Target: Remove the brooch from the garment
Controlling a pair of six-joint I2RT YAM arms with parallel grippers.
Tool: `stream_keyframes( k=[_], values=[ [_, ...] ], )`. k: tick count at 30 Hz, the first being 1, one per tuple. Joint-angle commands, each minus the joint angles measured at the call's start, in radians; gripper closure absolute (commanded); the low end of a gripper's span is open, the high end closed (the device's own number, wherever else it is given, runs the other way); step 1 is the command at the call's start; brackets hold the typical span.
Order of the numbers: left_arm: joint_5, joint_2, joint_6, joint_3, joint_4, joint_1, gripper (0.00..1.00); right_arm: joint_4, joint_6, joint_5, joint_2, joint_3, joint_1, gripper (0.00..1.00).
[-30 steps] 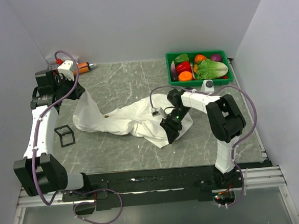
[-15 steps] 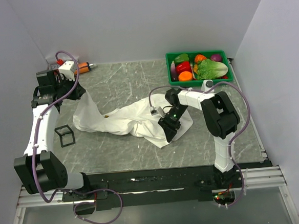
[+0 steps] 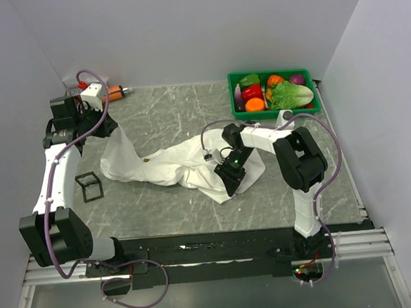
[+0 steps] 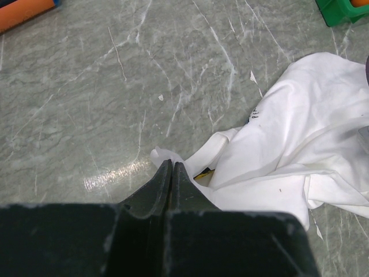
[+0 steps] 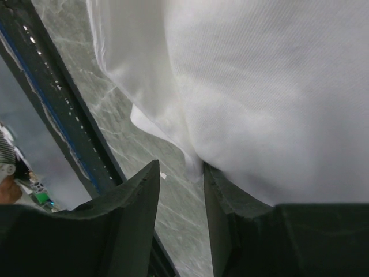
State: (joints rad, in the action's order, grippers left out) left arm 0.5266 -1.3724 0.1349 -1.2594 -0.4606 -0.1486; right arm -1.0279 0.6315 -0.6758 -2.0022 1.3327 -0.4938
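Note:
The garment, a white T-shirt [image 3: 171,167], lies crumpled across the middle of the table. The brooch [image 3: 146,159] shows as a tiny gold speck on its left part. My left gripper [image 3: 112,128] is shut on the shirt's far left edge and holds it raised; in the left wrist view its tips [image 4: 172,163] pinch a white corner [image 4: 163,154]. A small yellow spot [image 4: 203,172] sits in a fold there; I cannot tell what it is. My right gripper [image 3: 230,180] is open over the shirt's right end; white cloth [image 5: 259,86] drapes against one finger [image 5: 225,196].
A green basket [image 3: 276,111] of toy vegetables stands at the back right, with a small white object [image 3: 285,118] in front of it. A black wire cube [image 3: 88,185] sits at the left. An orange-handled tool [image 3: 114,93] lies at the back left. The table's front rail [image 5: 52,98] is near my right gripper.
My right gripper has shifted a little to the left over the shirt's right end. The left arm and the raised cloth have not moved.

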Motion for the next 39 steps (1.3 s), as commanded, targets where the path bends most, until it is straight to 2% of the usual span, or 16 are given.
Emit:
stream_keyframes(
  k=[1,6,7,9,10,12,14,17,21,25,27,28,30,31,34,39],
  values=[
    [0.012,0.01,-0.012,-0.026,0.02,0.003,0.99,0.057,-0.044,0.059,-0.02,-0.02,-0.022,0.6],
    [0.007,0.007,-0.011,-0.021,0.023,0.003,0.99,0.086,-0.055,0.088,-0.007,-0.044,-0.035,0.69],
    [0.006,0.006,-0.009,-0.021,0.026,0.001,0.99,0.088,-0.052,0.106,0.009,-0.046,-0.037,0.79],
    [0.007,0.003,-0.009,-0.024,0.025,0.001,0.99,0.077,-0.039,0.131,0.035,-0.04,-0.037,0.88],
    [0.006,-0.001,-0.008,-0.032,0.026,0.003,0.99,0.053,-0.03,0.172,0.08,-0.03,-0.035,0.96],
    [0.0,-0.004,-0.003,-0.061,0.031,0.001,0.99,0.034,0.008,0.214,0.141,0.017,-0.016,1.0],
    [-0.017,-0.011,-0.003,-0.098,0.054,0.0,0.99,0.005,0.039,0.257,0.23,0.075,0.006,1.0],
    [-0.039,-0.033,-0.017,-0.176,0.08,-0.005,0.99,-0.043,0.098,0.317,0.278,0.274,0.058,1.0],
    [-0.066,-0.079,-0.056,-0.314,0.155,-0.009,0.99,-0.006,0.122,0.418,0.235,0.668,0.158,1.0],
    [-0.086,-0.164,-0.093,-0.539,0.215,-0.008,0.99,0.158,0.05,0.521,0.149,0.916,0.253,1.0],
    [-0.103,-0.201,-0.1,-0.633,0.23,-0.008,0.99,0.291,0.008,0.571,0.135,0.982,0.285,1.0],
    [-0.111,-0.238,-0.101,-0.731,0.246,-0.009,0.99,0.334,0.002,0.611,0.143,0.985,0.291,1.0],
    [-0.125,-0.272,-0.113,-0.823,0.267,-0.009,0.99,0.435,-0.007,0.627,0.16,0.962,0.304,1.0],
    [-0.128,-0.301,-0.118,-0.904,0.29,-0.008,0.99,0.536,-0.006,0.657,0.181,0.95,0.304,1.0],
    [-0.119,-0.339,-0.129,-1.036,0.319,-0.006,0.99,0.661,0.002,0.674,0.204,0.95,0.31,1.0],
    [-0.158,-0.308,-0.121,-1.089,0.392,-0.005,0.99,0.753,0.002,0.708,0.238,1.016,0.333,1.0]
  ],
)
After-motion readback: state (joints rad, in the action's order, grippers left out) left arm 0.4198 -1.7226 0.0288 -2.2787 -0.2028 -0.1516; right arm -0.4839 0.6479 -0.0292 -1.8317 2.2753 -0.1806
